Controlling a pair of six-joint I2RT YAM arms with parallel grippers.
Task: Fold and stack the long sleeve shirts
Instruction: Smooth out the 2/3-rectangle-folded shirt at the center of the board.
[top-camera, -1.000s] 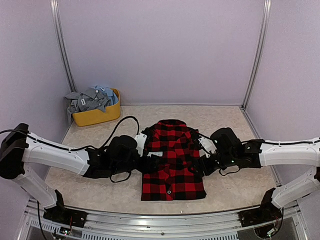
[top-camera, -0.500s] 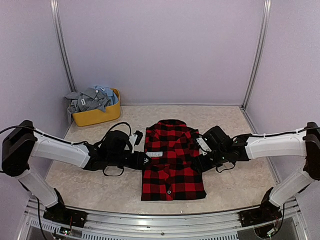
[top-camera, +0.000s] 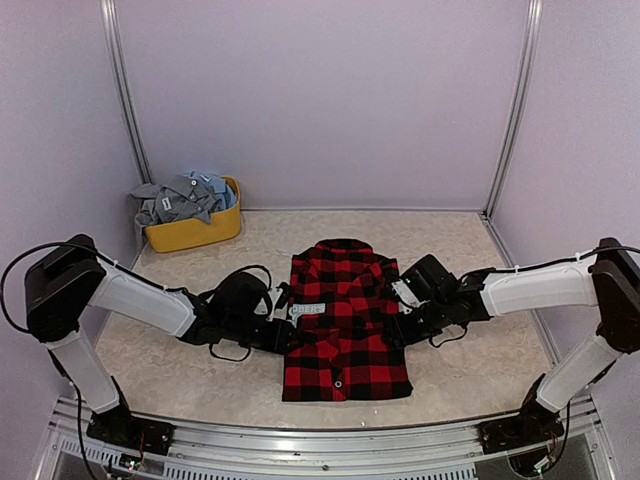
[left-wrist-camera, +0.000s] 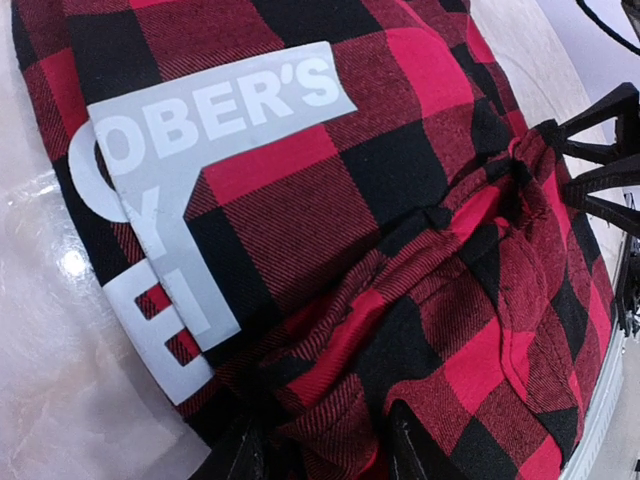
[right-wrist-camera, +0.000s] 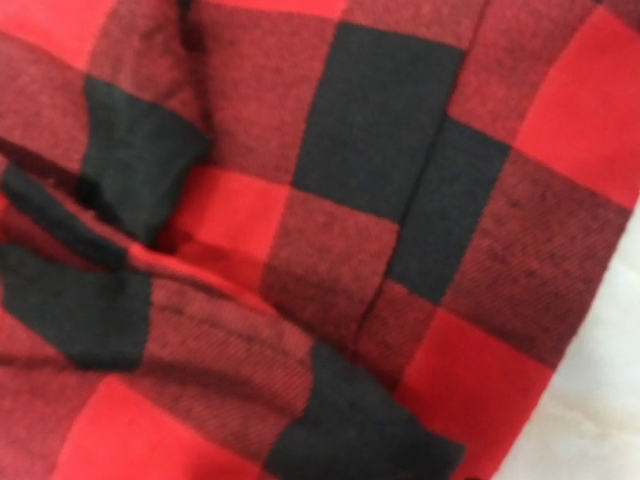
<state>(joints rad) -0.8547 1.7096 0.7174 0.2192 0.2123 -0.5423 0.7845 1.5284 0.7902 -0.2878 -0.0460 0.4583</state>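
Observation:
A red-and-black check flannel shirt (top-camera: 345, 325) lies folded into a tall rectangle in the middle of the table, collar at the far end, white label (left-wrist-camera: 200, 170) near its left edge. My left gripper (top-camera: 287, 332) is at that left edge; its two dark fingertips (left-wrist-camera: 243, 452) stand on either side of a bunched fold of the flannel (left-wrist-camera: 330, 400), closing on it. My right gripper (top-camera: 402, 325) is pressed against the shirt's right edge. Check cloth (right-wrist-camera: 330, 250) fills the right wrist view and the fingers do not show there. Grey and pale blue shirts (top-camera: 182, 197) are heaped elsewhere.
The heap of grey and blue shirts sits in a yellow oval tub (top-camera: 200, 232) at the back left corner, by a wall post. Pale walls close in the table on three sides. A metal rail (top-camera: 320, 440) runs along the near edge.
Both arms have dropped lower at the shirt's side edges. The left gripper stayed at the cloth's left edge, and its jaws narrowed onto a fold.

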